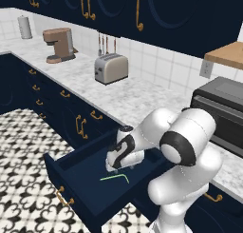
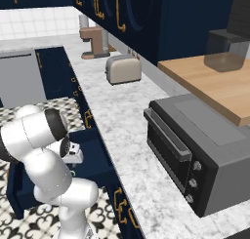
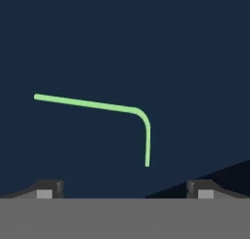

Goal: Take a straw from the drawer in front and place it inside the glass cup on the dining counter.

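Observation:
The navy drawer (image 1: 71,179) stands pulled open below the marble worktop, its brass handle (image 1: 64,197) on the front. A thin pale green straw (image 1: 114,178) with a bent end lies flat on the drawer floor. My gripper (image 1: 116,169) hangs inside the drawer just above the straw, pointing down. In the hand view the straw (image 3: 97,105) lies a little ahead of my gripper (image 3: 124,190), whose jaws are open wide with nothing between them. The drawer (image 2: 93,160) also shows beside the arm in the right base view. The glass cup and the dining counter show at the upper right of the right base view.
On the marble worktop (image 1: 137,101) stand a toaster (image 1: 111,68), a coffee machine (image 1: 59,45) and a dark toaster oven (image 1: 220,111). Navy cabinets line the wall above. Patterned tile floor (image 1: 23,146) spreads left of the drawer.

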Controlling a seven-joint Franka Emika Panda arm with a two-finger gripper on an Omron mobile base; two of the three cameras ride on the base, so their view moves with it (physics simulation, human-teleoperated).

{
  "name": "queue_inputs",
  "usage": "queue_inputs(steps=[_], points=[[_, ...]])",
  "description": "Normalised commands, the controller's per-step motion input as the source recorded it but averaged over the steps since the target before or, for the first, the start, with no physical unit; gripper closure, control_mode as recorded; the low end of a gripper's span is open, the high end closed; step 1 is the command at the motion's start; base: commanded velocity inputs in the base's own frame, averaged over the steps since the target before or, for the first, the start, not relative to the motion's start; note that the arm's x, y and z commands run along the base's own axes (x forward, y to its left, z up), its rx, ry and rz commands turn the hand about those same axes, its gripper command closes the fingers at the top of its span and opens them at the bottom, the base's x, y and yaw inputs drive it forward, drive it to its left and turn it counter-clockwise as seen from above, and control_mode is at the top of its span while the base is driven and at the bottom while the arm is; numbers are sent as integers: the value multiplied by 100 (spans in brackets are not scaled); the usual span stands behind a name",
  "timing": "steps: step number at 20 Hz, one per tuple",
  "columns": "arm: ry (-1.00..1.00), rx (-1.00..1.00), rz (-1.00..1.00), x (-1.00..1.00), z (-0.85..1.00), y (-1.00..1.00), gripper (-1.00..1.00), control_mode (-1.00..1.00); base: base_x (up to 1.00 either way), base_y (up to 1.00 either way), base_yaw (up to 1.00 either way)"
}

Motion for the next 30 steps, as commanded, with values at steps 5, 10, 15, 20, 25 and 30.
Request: queue_inputs(steps=[5, 10, 15, 20, 25, 30], points=[[0, 0, 2, 0, -37, -11, -100, -100, 0, 0, 0], [0, 0, 4, 18, -26, -15, -100, -100, 0, 0, 0], [0, 0, 6, 32, -17, -6, -100, -100, 0, 0, 0], [-1, 0, 6, 2, -16, 0, -100, -100, 0, 0, 0], [-1, 0, 3, 9, -18, 0, -100, -100, 0, 0, 0], [-1, 0, 0, 26, -19, 6, -100, -100, 0, 0, 0]])
